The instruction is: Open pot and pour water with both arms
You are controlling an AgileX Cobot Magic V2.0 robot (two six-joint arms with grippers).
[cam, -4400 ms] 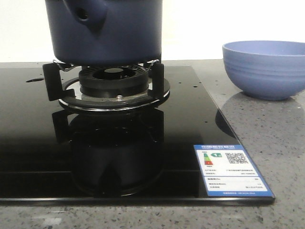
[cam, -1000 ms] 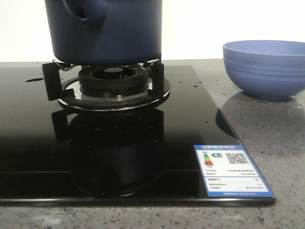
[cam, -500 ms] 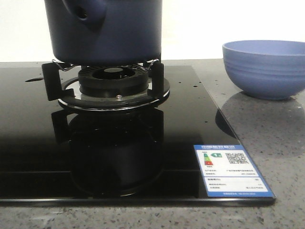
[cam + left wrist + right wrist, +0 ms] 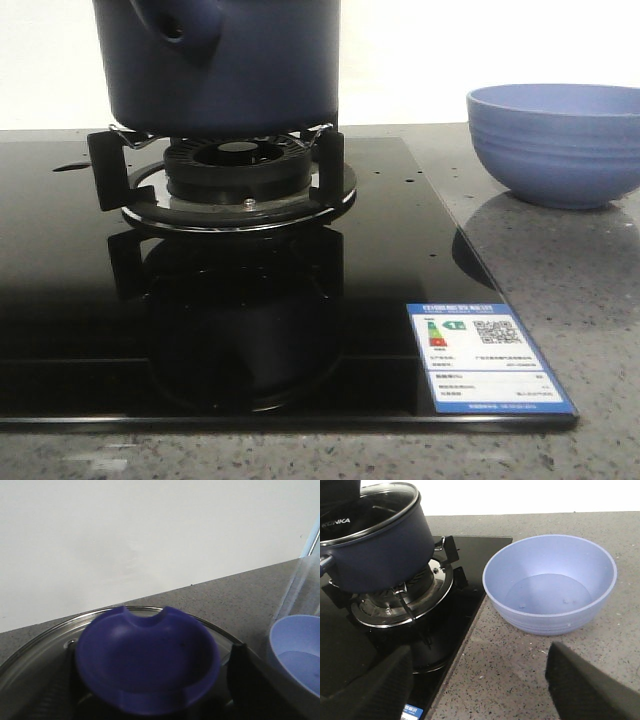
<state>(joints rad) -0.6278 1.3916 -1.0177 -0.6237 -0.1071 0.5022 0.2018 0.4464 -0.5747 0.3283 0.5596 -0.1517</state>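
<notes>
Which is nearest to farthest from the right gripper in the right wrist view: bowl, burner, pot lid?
1. Light blue bowl, on the counter just ahead of the right gripper.
2. Burner, on the cooktop, under the pot.
3. Glass pot lid, farthest, atop the pot.

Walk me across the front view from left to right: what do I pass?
pot on the burner → energy label sticker at the near right corner of the black cooktop → light blue bowl on the grey counter. Neither tool shows in this view.
</notes>
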